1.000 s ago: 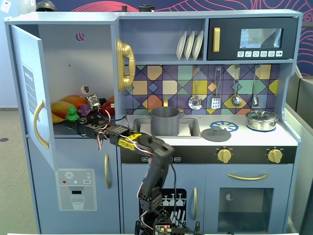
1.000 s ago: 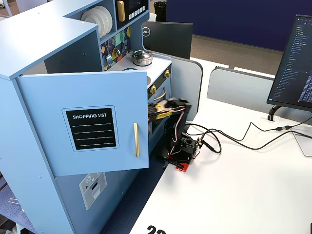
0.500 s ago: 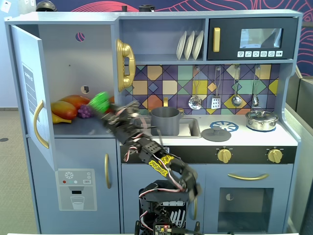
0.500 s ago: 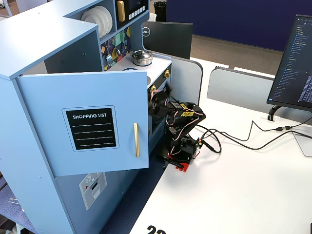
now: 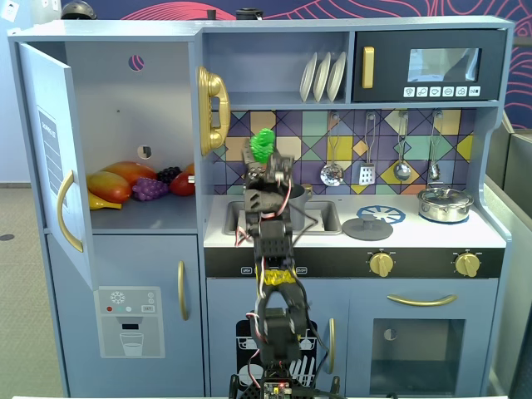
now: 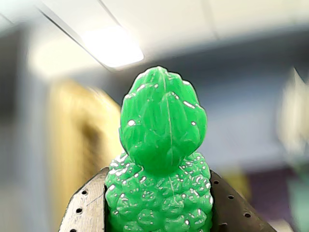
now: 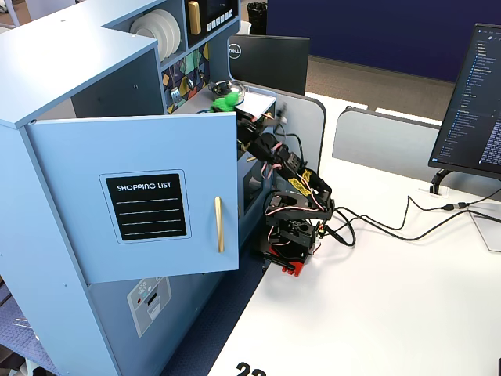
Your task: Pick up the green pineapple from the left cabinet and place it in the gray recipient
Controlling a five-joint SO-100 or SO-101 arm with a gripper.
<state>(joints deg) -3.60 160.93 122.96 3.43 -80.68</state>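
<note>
My gripper [image 5: 264, 160] is shut on the green pineapple [image 5: 263, 145] and holds it upright in the air above the sink, to the right of the left cabinet [image 5: 125, 91]. The cabinet's door [image 5: 50, 150] hangs open. In the wrist view the pineapple [image 6: 161, 145] fills the middle, squeezed between the two fingers [image 6: 87, 210] of the gripper [image 6: 158, 179]. In the side fixed view the pineapple [image 7: 227, 102] sits just past the open door [image 7: 133, 196]. A dark gray pot [image 5: 307, 193] shows only as an edge behind the arm at the sink.
Orange fruit [image 5: 116, 179] and purple grapes [image 5: 150, 189] lie on the cabinet shelf. A gold phone [image 5: 212, 108] hangs beside the gripper. The sink [image 5: 326, 218], a dark round lid [image 5: 367, 228] and a shiny steel pot [image 5: 445, 202] are on the counter.
</note>
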